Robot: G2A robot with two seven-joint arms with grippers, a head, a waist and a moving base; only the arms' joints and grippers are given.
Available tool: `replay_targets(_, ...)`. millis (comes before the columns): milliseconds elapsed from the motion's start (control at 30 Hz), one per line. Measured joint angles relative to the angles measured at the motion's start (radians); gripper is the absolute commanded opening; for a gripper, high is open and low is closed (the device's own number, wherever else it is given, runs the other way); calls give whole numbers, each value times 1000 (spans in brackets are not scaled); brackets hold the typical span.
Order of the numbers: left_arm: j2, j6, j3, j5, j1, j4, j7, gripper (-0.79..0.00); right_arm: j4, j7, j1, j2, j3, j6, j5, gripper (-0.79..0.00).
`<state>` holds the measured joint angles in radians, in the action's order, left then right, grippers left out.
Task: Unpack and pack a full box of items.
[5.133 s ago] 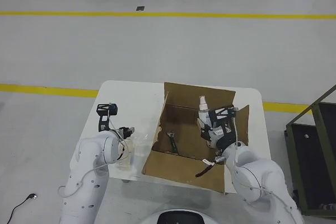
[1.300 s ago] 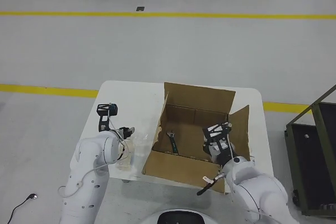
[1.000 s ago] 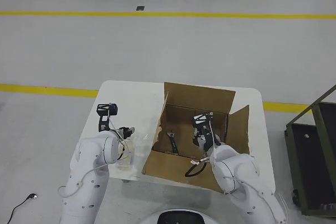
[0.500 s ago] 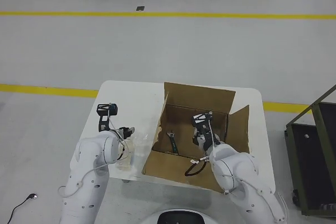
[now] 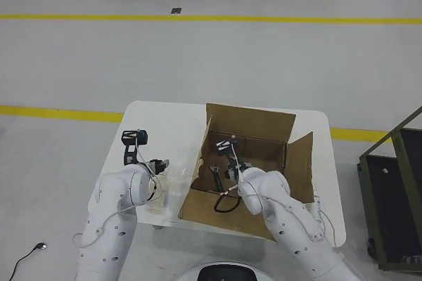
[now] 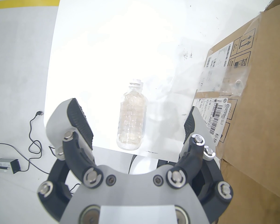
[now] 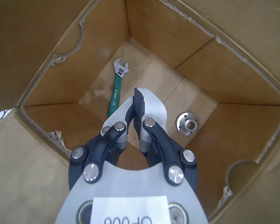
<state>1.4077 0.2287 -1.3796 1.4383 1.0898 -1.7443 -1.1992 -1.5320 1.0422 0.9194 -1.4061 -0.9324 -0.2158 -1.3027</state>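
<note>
An open cardboard box (image 5: 250,121) stands on the white table (image 5: 162,116). On its floor lie a green-handled wrench (image 7: 117,87) (image 5: 215,177) and a round metal flange (image 7: 187,124). My right gripper (image 7: 133,102) (image 5: 228,156) hangs shut and empty inside the box, above the floor beside the wrench. A clear plastic bottle (image 6: 131,122) (image 5: 155,197) lies near the table's front edge, left of the box. My left gripper (image 6: 137,117) is open above and around the bottle, not touching it.
A clear plastic bag (image 6: 220,80) with small parts leans against the box's labelled outer wall. The box flaps (image 5: 300,160) are open on all sides. A dark metal cart (image 5: 401,204) stands on the floor at the far right. Cables (image 6: 35,141) lie on the floor.
My right gripper held a white spray bottle above the box five seconds ago; it is now empty and has moved left across the box toward the wrench. The left arm has stayed still.
</note>
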Motion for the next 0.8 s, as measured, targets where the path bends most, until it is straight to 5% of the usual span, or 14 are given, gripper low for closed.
replay_targets(267, 0, 0, 0, 0, 0, 0, 0, 0, 289, -63, -124, -60, 96, -30, 104, -785)
replay_targets(367, 0, 0, 0, 0, 0, 0, 0, 0, 376, -89, -155, -80, 119, -22, 148, -745)
replay_targets(467, 0, 0, 0, 0, 0, 0, 0, 0, 437, -115, -179, -97, 139, -18, 166, -554)
replay_targets(800, 0, 0, 0, 0, 0, 0, 0, 0, 577, -170, -224, -133, 150, 36, 239, -514)
